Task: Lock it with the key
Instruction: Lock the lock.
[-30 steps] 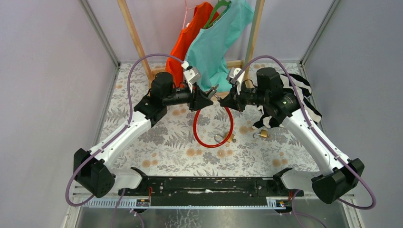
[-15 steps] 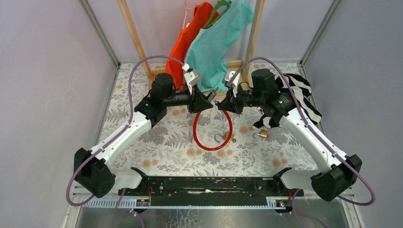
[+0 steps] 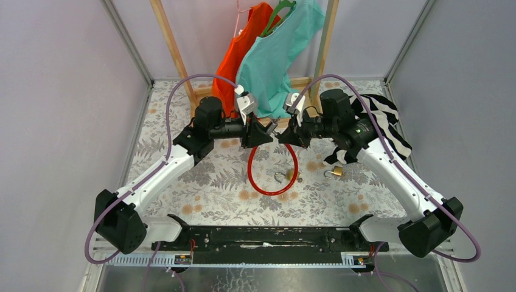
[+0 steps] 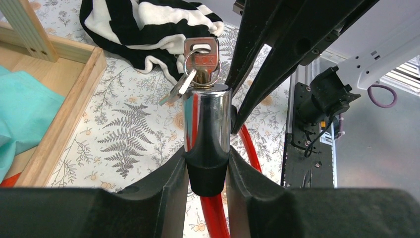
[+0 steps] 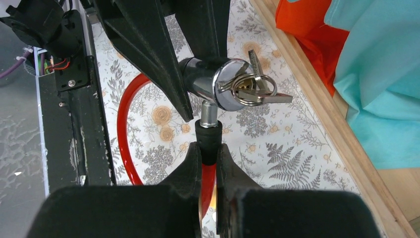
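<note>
A red cable lock (image 3: pixel 272 190) hangs in a loop between my two grippers above the table. My left gripper (image 4: pixel 208 159) is shut on the black base of its chrome lock body (image 4: pixel 207 119). The key (image 4: pixel 200 55) sits in the body's end face, with a ring of spare keys (image 5: pixel 255 88) dangling from it. My right gripper (image 5: pixel 208 148) is shut on the cable's black end collar (image 5: pixel 208 135). The collar's metal pin (image 5: pixel 207 113) touches the side of the lock body (image 5: pixel 205 79). The two grippers meet at mid-table, left (image 3: pixel 261 132) against right (image 3: pixel 282 135).
Two small brass padlocks (image 3: pixel 287 177) (image 3: pixel 334 173) lie on the floral tablecloth under the loop and to its right. A black-and-white striped cloth (image 3: pixel 389 118) lies at the back right. Orange (image 3: pixel 243 45) and teal (image 3: pixel 283 52) garments hang in a wooden frame (image 3: pixel 172 48) behind.
My right gripper has dipped slightly and kept the cable end beside the lock body. The left gripper dipped slightly, and the red loop shifted a little with them.
</note>
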Robot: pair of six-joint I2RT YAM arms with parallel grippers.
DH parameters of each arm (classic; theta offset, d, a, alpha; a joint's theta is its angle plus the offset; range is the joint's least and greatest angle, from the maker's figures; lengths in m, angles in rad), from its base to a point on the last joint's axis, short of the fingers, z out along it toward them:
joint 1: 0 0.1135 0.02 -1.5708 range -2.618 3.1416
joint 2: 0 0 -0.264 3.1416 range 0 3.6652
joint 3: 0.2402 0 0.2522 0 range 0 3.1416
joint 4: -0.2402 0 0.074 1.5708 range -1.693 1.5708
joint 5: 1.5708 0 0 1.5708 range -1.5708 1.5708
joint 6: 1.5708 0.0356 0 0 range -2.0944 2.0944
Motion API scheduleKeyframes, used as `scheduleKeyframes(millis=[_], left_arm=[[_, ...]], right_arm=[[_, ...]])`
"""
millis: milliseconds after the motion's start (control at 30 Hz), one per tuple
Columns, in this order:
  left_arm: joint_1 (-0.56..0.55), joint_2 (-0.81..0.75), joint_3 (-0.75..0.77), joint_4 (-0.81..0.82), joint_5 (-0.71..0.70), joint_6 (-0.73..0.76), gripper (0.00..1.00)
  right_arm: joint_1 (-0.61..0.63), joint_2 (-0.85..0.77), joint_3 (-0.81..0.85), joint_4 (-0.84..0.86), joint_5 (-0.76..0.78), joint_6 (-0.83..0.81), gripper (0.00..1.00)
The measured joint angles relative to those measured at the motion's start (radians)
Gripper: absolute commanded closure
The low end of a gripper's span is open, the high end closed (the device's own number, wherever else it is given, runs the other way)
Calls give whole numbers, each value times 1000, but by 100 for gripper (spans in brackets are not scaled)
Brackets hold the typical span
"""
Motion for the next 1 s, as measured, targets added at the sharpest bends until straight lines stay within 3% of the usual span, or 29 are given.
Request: scheduleKeyframes(millis=[567, 1000], left_arm=[[-58, 20, 13, -66, -105, 187, 100], [-63, 17, 8, -87, -116, 252, 100]], right_arm=[[11, 104, 173, -223, 60, -23, 100], [19, 127, 193, -242, 59, -1, 100]])
